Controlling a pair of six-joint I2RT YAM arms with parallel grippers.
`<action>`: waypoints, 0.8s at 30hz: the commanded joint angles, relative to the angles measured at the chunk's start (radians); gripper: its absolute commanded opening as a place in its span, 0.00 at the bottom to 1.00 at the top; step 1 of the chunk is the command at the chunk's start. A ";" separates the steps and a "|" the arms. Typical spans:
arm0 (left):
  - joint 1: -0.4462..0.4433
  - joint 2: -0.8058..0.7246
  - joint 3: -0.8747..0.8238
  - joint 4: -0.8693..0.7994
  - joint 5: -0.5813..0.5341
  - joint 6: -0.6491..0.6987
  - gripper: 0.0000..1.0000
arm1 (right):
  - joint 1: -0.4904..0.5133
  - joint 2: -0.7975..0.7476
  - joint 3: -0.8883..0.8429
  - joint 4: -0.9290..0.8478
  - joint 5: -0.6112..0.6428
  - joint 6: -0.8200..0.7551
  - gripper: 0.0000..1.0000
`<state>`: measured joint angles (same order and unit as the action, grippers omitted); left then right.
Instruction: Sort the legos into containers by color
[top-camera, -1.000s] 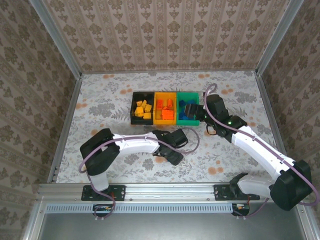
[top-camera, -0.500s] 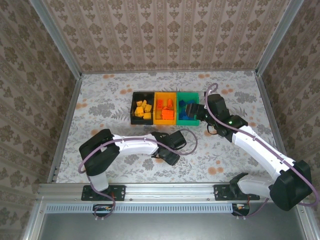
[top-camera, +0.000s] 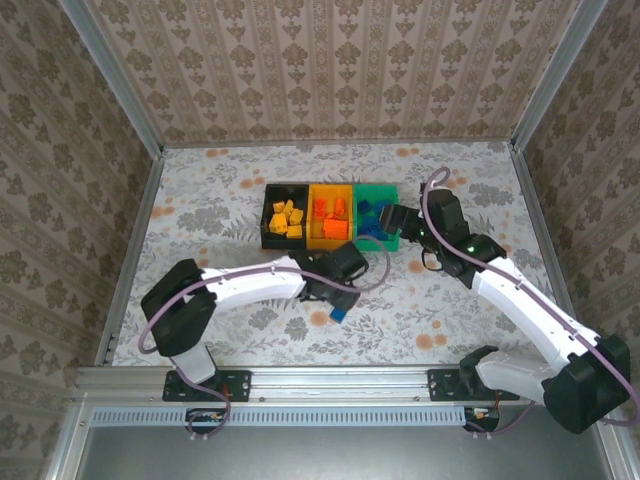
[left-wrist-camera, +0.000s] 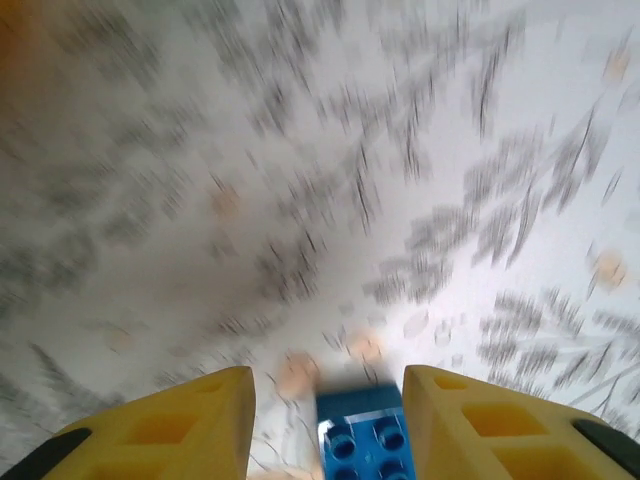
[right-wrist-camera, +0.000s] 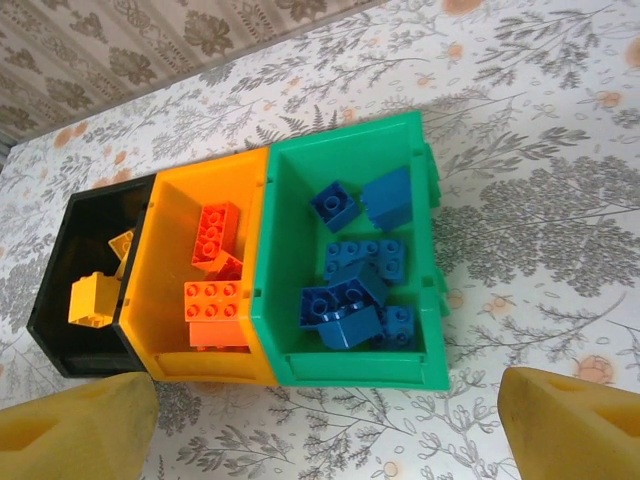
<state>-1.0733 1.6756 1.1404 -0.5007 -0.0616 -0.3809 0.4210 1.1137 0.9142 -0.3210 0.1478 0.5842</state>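
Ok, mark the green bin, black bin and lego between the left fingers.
green bin (right-wrist-camera: 360, 368), right wrist view, near wall
black bin (right-wrist-camera: 80, 350), right wrist view, near wall
blue lego (left-wrist-camera: 362, 435), left wrist view, studded top

The containers (right-wrist-camera: 345, 150) are sitting joined in a row on the floral tabletop (right-wrist-camera: 520, 130): black at the left, orange-yellow in the middle, green at the right. Blue legos (right-wrist-camera: 365, 285) are lying in the green one, red-orange legos (right-wrist-camera: 215, 300) in the orange-yellow one and yellow legos (right-wrist-camera: 92, 298) in the black one. The right claw (right-wrist-camera: 325, 430) is hanging above, its yellow fingers (right-wrist-camera: 75, 430) standing wide apart.
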 joint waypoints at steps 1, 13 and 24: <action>0.060 -0.018 0.077 0.032 -0.034 0.042 0.45 | -0.015 -0.036 -0.027 -0.035 0.032 0.023 0.90; 0.028 -0.011 0.041 -0.160 0.115 0.002 0.76 | -0.020 -0.059 -0.068 -0.030 -0.019 0.013 0.90; -0.024 0.086 -0.019 -0.098 0.147 -0.084 0.81 | -0.020 -0.058 -0.065 -0.030 -0.021 0.000 0.90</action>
<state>-1.0920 1.7336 1.1252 -0.5961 0.0715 -0.4278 0.4038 1.0706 0.8543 -0.3428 0.1371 0.5873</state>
